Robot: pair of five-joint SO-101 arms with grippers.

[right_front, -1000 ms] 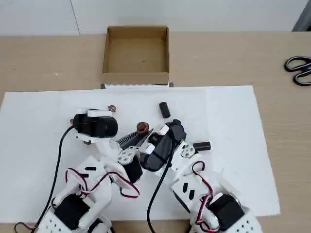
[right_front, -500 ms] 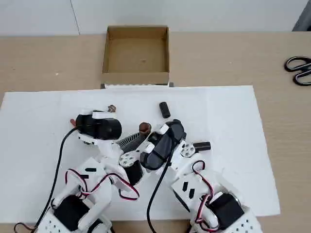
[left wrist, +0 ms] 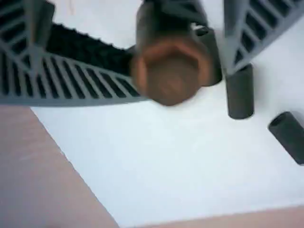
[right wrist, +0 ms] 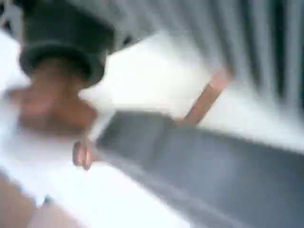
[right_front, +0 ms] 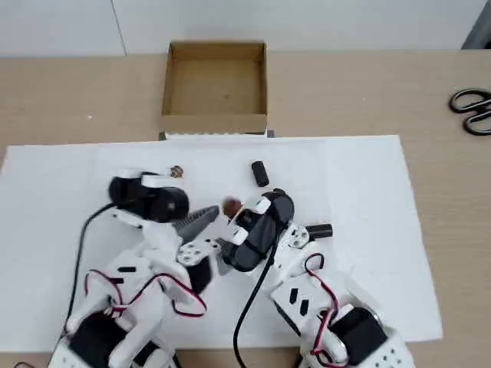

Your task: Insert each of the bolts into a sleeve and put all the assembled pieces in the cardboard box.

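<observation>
Well short of the cardboard box (right_front: 217, 84), raised above the paper (right_front: 368, 199), the left hand (right_front: 217, 212) draws away, open, from the bolt's brown head, with the shank in the sleeve (left wrist: 166, 21) by the right hand (right_front: 239, 216). Whether that hand is clamped I cannot tell. A spare sleeve (right_front: 260, 173) and a loose bolt (right_front: 176, 172) lie nearer the box, awaiting pairing.

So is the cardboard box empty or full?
Empty: the cardboard box shows just its bare brown floor, with nothing inside.
</observation>
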